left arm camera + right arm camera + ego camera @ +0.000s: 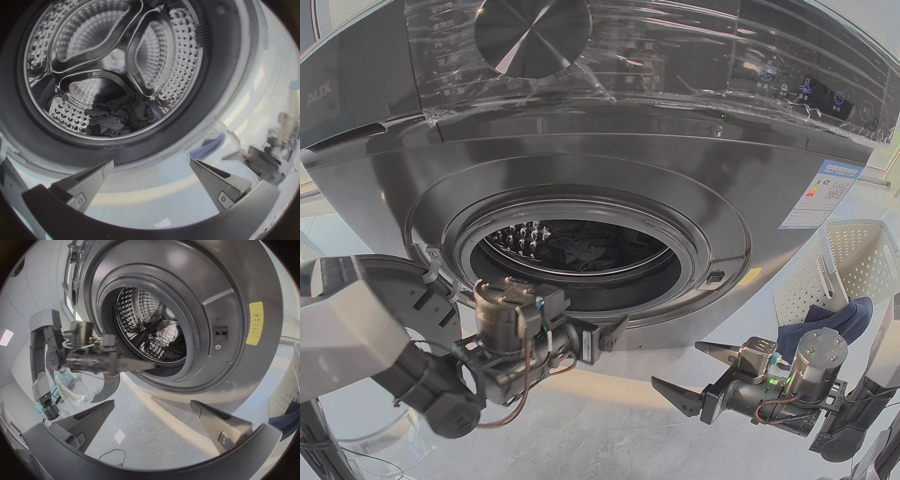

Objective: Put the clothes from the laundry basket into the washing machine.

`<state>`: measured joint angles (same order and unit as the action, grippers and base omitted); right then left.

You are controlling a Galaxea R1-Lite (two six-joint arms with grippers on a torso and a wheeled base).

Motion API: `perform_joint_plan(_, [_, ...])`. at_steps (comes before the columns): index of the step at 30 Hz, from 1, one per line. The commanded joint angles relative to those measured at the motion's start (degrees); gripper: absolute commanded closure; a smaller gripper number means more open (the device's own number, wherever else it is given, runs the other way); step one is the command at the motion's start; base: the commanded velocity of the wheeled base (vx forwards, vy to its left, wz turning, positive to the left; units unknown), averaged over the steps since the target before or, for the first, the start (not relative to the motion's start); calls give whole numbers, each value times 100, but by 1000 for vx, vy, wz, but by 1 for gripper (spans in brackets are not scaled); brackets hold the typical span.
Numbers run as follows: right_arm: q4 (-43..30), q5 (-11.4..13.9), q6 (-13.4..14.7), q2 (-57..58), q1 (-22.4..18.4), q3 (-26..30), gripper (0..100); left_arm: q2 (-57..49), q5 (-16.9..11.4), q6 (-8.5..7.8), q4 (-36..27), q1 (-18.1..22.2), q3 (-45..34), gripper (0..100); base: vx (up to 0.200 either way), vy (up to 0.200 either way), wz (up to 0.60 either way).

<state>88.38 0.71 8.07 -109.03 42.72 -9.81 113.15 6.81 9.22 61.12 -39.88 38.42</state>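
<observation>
The washing machine [687,187] stands with its round opening uncovered. Dark clothes [578,247] lie at the bottom of the drum [118,117]. My left gripper [610,332] hovers just below and in front of the opening, open and empty [151,165]. My right gripper [692,370] hangs lower to the right above the floor, open and empty [152,405]. The white laundry basket [853,256] sits at the far right with a dark blue garment [840,319] draped over its edge [286,421].
The machine's glass door [394,294] is swung open on the left, behind my left arm [90,357]. Pale tiled floor [625,425] lies in front of the machine. A cable [112,455] lies on the floor.
</observation>
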Motion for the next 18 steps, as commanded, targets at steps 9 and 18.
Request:
perform_joint_plan(9, [-14,-53,-25,1209,-677,480,0,-2289,-418,-236,497,-11,-2216,0,-44,0,0])
perform_joint_plan(18, [-14,-396,19,1306,-703,683,0,-2307,-488,-333,989,173,-2507,0,-200,0,0])
